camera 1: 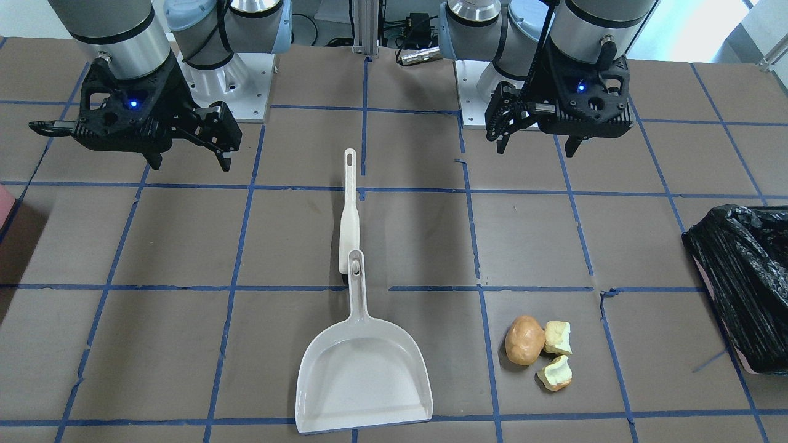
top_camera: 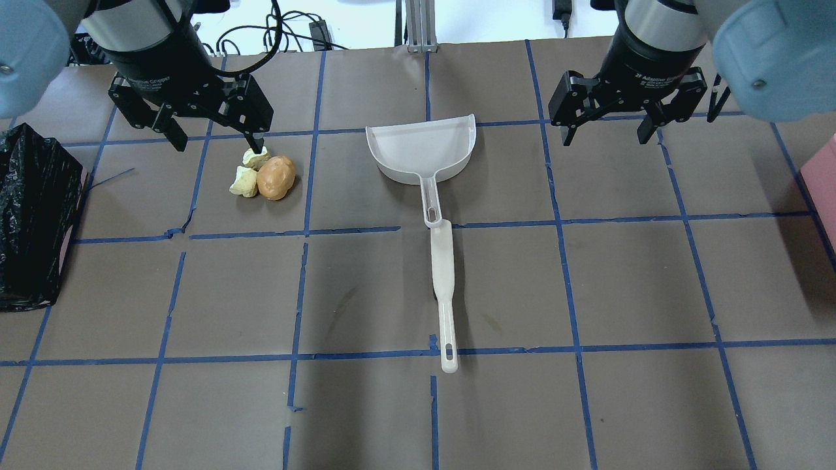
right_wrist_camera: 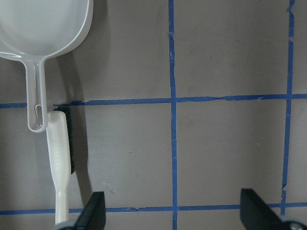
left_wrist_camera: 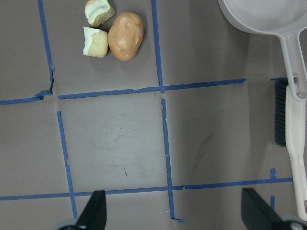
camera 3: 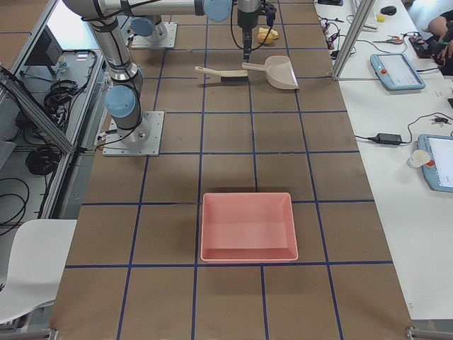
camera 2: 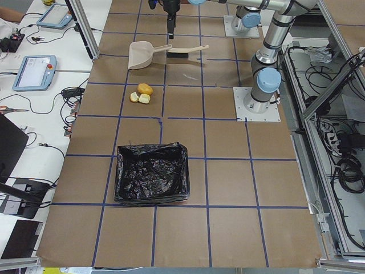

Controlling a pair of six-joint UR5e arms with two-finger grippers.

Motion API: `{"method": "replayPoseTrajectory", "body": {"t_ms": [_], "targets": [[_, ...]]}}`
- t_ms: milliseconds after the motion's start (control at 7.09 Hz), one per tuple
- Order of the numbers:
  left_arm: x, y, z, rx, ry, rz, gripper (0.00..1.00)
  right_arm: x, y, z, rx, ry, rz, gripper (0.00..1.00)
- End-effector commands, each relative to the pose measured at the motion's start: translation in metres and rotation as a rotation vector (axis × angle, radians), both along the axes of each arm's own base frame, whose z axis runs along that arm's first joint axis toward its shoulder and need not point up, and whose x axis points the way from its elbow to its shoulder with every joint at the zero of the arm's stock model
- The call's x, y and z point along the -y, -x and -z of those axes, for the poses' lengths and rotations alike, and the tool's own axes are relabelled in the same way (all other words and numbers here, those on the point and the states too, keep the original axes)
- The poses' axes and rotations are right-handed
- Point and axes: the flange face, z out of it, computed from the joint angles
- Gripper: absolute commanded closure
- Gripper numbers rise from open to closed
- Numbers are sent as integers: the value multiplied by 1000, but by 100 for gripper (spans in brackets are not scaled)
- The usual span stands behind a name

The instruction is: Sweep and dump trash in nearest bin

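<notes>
**State.** The left gripper [top_camera: 217, 142] and right gripper [top_camera: 607, 138] both hang over the far side of the table [top_camera: 640, 274]. Both sets of jaws are spread wide and hold nothing.
- The trash [top_camera: 261, 175] sits far left, roughly under the left gripper. It is an orange-brown lump [top_camera: 276, 177] touching two pale chunks [top_camera: 243, 182].
- The bin [top_camera: 32, 209], lined with a black bag, stands at the left table edge, near the trash but apart from it.
- The dustpan [top_camera: 421, 153] lies mid-table with its mouth toward the far side.
- The brush [top_camera: 444, 287] lies in line with the dustpan, its head at the pan's handle end and its own handle pointing near.

**Risks, judged from this layout.**
1. The pan's handle end overlaps the brush head, so lifting one may drag or flip the other.
2. Both handles are thin and sit raised off the table. Jaws closing low may scrape the paper cover or slip off.
3. The lump is rounded, so a quick stroke likely rolls it past the pan lip. The chunks may scatter separately.
4. The pan mouth is side-on to the trash and must be turned. If the lip is not flush on the table, pieces slide under it.
5. The bag rim is slack and crinkled, so a low tip may catch it and spill outside.
6. The pink tray [camera 3: 246, 225] at the right end is the farther container, and dumping there fails "nearest".
7. Both arms must work at the left side, so they could clash.
</notes>
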Motion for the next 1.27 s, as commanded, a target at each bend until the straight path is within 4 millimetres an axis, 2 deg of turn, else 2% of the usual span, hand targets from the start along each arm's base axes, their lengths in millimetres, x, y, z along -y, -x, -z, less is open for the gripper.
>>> {"method": "replayPoseTrajectory", "body": {"t_ms": [0, 564, 705, 846, 1129], "targets": [[1, 0, 1, -4, 3, -6, 0, 0, 0, 0, 3, 0, 0, 0], [12, 4, 13, -13, -5, 0, 0, -2, -7, 2, 5, -3, -2, 0], [19, 13, 23, -12, 8, 11, 0, -3, -6, 4, 6, -4, 0, 0], [25, 16, 23, -17, 53, 25, 0, -3, -7, 5, 6, -3, -15, 0], [27, 21, 32, -38, 38, 20, 0, -4, -6, 7, 4, -19, -18, 0]]}}
